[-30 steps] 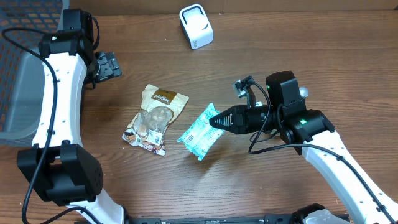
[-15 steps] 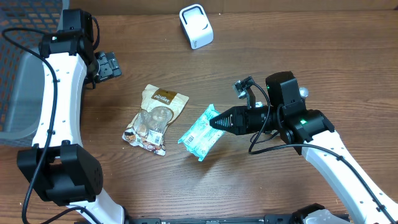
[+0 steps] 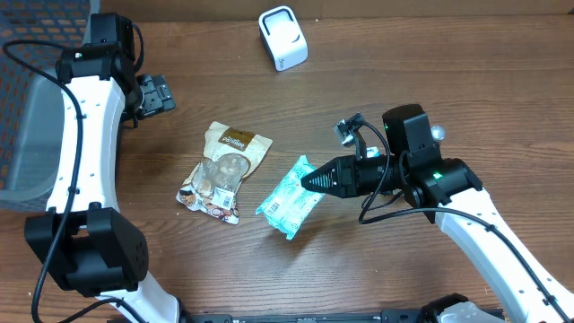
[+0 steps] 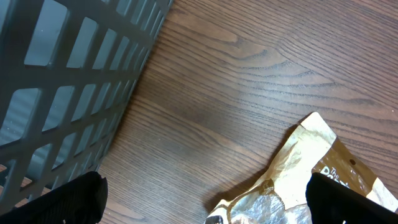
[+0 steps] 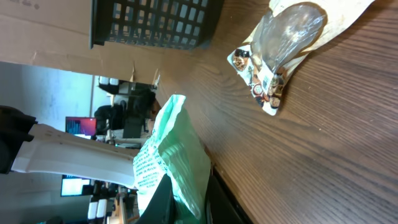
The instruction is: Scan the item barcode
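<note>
Here, the right gripper (image 3: 310, 178) pinched one edge of the mint-green crinkled plastic packet (image 3: 287, 199), mid-table just beside the brown foil snack pouch (image 3: 224, 170), well apart from the white boxy scanner (image 3: 282, 38). The left gripper (image 3: 154, 93) gaped wide, empty, near the dark mesh basket (image 3: 20, 117).

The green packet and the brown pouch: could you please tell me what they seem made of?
Green packet: likely thin plastic film, faintly glossy; it creases sharply. Brown pouch: apparently matte kraft paper with a clear, shiny plastic window showing the contents.
</note>
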